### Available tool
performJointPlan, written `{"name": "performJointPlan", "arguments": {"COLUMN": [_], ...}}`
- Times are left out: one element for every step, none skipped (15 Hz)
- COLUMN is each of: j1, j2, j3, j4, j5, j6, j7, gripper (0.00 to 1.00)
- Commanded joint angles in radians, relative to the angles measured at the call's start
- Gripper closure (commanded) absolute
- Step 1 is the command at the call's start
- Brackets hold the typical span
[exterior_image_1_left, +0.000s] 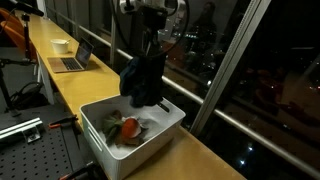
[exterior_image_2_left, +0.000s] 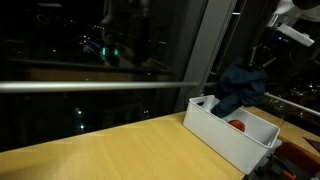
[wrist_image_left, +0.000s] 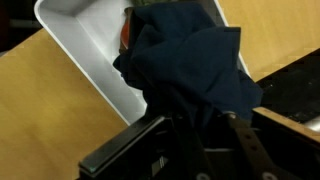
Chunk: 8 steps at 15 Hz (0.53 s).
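End effector (exterior_image_1_left: 148, 55) is closed down on a dark blue cloth (exterior_image_1_left: 143, 82), pinching it at the top bunch. The fingers are mostly buried in fabric, so the jaws look nearly shut with only cloth between them. The cloth hangs from the gripper, crumpled, straight above the far end of a white bin (exterior_image_1_left: 130, 155). In both exterior views its lower folds reach about rim level there; can't tell whether they touch the rim or just hang in front of it. The wrist view shows the same: cloth (wrist_image_left: 190, 70) fills the middle of the picture, with the bin (wrist_image_left: 80, 50) below it and a strip of wood counter (wrist_image_left: 40, 110) to the left. A red-orange object (exterior_image_1_left: 128, 127) lies on the bin floor, nearer than the hanging cloth and apart from it. It is too small to identify, and there's something pale under or beside it. The bin sits on the counter right by the dark window. Far down the counter, well apart from the bin, are an open laptop (exterior_image_1_left: 72, 60) and a pale cup (exterior_image_1_left: 60, 45) just beyond it.
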Motion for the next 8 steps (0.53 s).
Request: {"name": "performJointPlan", "arguments": {"j1": [-0.031, -0.033, -0.033, -0.031, -0.029, -0.027, -0.024, -0.021], "j2": [-0.006, 0.008, 0.022, 0.031, 0.041, 0.050, 0.060, 0.068], "j3": [-0.016, -0.015, -0.012, -0.009, -0.005, -0.001, 0.003, 0.006], "j4": [-0.104, -0.119, -0.133, -0.144, -0.154, -0.159, -0.163, -0.164], "j5": [0.081, 0.099, 0.113, 0.124, 0.135, 0.145, 0.151, 0.155], "j6": [0.059, 0.073, 0.089, 0.096, 0.106, 0.111, 0.115, 0.115], "j7": [-0.070, -0.081, -0.088, -0.092, -0.095, -0.099, -0.102, -0.102], "gripper": [0.95, 0.95, 0.95, 0.95, 0.95, 0.95, 0.95, 0.95]}}
